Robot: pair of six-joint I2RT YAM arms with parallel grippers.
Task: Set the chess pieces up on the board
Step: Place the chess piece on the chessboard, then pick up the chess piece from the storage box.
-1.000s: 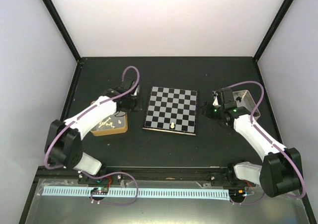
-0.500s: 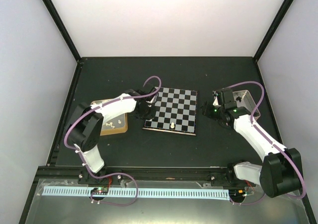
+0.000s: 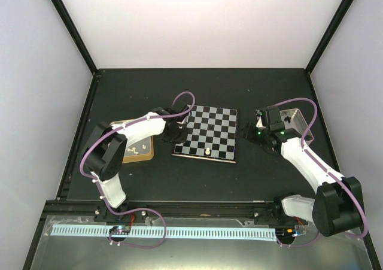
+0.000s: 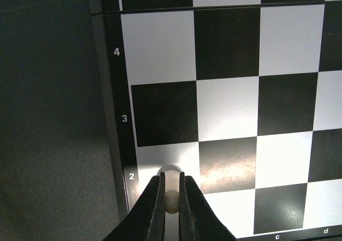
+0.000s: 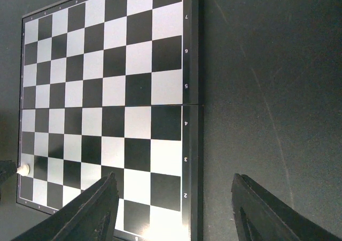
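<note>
My left gripper (image 4: pixel 171 176) is shut on a cream-white pawn (image 4: pixel 171 201), low over the pale square beside the "2" mark at the board's (image 4: pixel 230 107) left edge. In the top view that gripper (image 3: pixel 178 137) reaches over the board's (image 3: pixel 209 123) near-left corner. One white piece (image 3: pixel 207 152) stands in the board's nearest row. The right gripper (image 5: pixel 173 178) is open and empty above the board's (image 5: pixel 101 91) right rim; in the top view it (image 3: pixel 248 132) hangs just right of the board. The held pawn (image 5: pixel 23 169) also shows at the right wrist view's far left.
A gold-sided tin (image 3: pixel 148 152) holding several white pieces (image 3: pixel 133 148) lies left of the board, partly under the left arm. A silvery tin (image 3: pixel 296 115) sits behind the right wrist. Black frame posts rise at the table's back corners.
The left arm swung right and down from beside the gold-sided tin to the board's left edge, carrying the pawn; in the last half second it barely shifted. The right arm stayed still.
</note>
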